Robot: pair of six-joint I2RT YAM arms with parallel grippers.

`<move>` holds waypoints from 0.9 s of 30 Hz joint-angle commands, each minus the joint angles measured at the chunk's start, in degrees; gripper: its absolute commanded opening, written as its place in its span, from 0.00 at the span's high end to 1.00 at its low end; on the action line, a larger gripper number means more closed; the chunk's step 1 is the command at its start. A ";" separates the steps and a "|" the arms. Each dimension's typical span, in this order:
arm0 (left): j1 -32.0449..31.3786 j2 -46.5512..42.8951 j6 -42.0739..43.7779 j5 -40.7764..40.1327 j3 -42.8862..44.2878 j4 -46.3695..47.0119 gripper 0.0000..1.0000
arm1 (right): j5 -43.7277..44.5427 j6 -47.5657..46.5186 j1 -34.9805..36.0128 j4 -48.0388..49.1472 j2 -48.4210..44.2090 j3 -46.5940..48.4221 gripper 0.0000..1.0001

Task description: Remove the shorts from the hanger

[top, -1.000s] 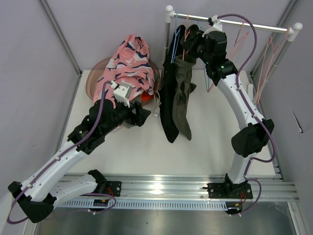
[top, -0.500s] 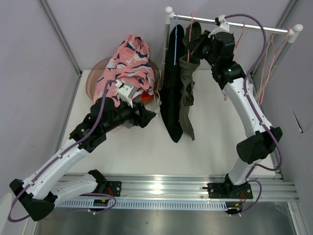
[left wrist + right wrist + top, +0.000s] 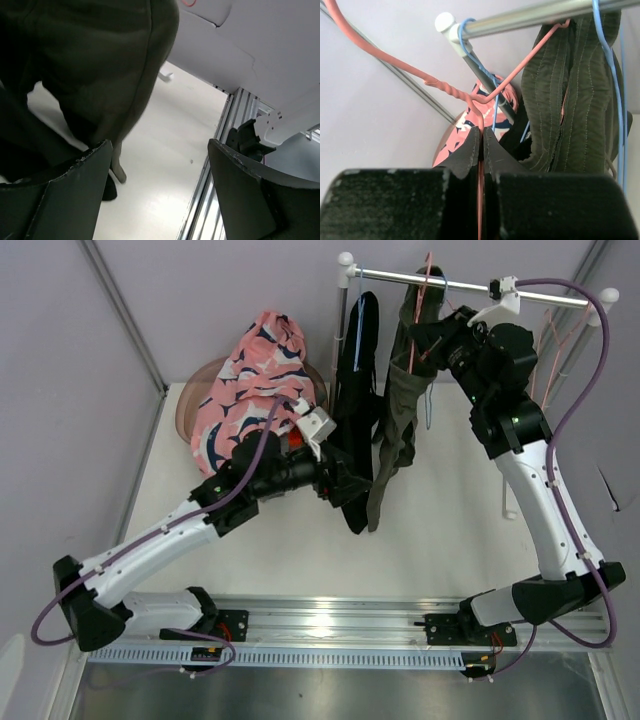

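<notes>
Olive shorts (image 3: 398,415) hang on a pink hanger (image 3: 424,300) from the rail (image 3: 470,285). My right gripper (image 3: 428,348) is shut on the pink hanger's wire (image 3: 481,145) just below its twisted neck, with the olive shorts (image 3: 570,100) right beside it. Black shorts (image 3: 353,400) hang on a blue hanger (image 3: 358,320) to the left. My left gripper (image 3: 345,485) is open and empty by the lower ends of the hanging shorts; its wrist view (image 3: 157,150) shows the olive shorts (image 3: 110,65) above the left finger.
Pink patterned shorts (image 3: 255,380) lie heaped over a brown basket (image 3: 190,405) at the back left, with a bit of orange cloth (image 3: 296,440) beside them. Empty pink hangers (image 3: 560,340) hang at the rail's right end. Grey walls stand close on both sides.
My right gripper has slid the pink hanger with the olive shorts to the right along the rail, away from the black shorts. My left gripper has moved right, up to the hanging shorts.
</notes>
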 commanded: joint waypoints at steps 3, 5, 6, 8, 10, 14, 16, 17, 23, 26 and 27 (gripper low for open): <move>-4.67 6.88 0.59 -4.02 4.95 11.40 0.16 | 0.58 2.07 0.62 7.23 -3.18 -3.26 1.00; -5.82 8.90 1.30 -4.65 4.78 14.29 0.16 | 0.58 2.42 0.71 7.32 -3.71 -3.70 1.00; -6.53 9.60 1.12 -4.30 4.77 15.26 0.16 | 0.58 2.60 0.71 7.41 -3.80 -3.88 1.00; -7.23 11.10 -0.02 -3.77 5.04 16.76 0.16 | 0.58 2.95 0.71 7.49 -3.80 -3.80 1.00; -8.37 13.21 -0.63 -3.85 5.21 18.43 0.18 | 0.58 3.30 0.80 7.41 -3.62 -3.53 1.00; -10.31 15.76 0.24 -8.40 5.39 19.49 0.29 | 0.40 3.57 0.97 7.58 -3.88 -3.62 1.00; -10.57 17.33 1.03 -11.22 6.17 19.67 0.56 | 0.40 3.57 0.89 7.15 -4.50 -3.70 1.00; -10.66 17.96 1.12 -13.15 6.62 19.23 0.67 | 0.58 3.48 0.97 7.06 -4.76 -3.79 1.00; -10.58 21.57 2.27 -22.39 9.70 16.68 1.00 | 2.15 3.22 0.45 5.12 -6.61 -4.50 1.00; -10.66 19.55 1.91 -22.92 7.77 17.56 1.00 | 2.51 3.13 0.01 4.77 -7.40 -4.67 1.00; -11.01 18.76 1.83 -23.28 7.07 17.82 1.00 | 2.60 3.13 -0.34 4.60 -7.49 -4.59 1.00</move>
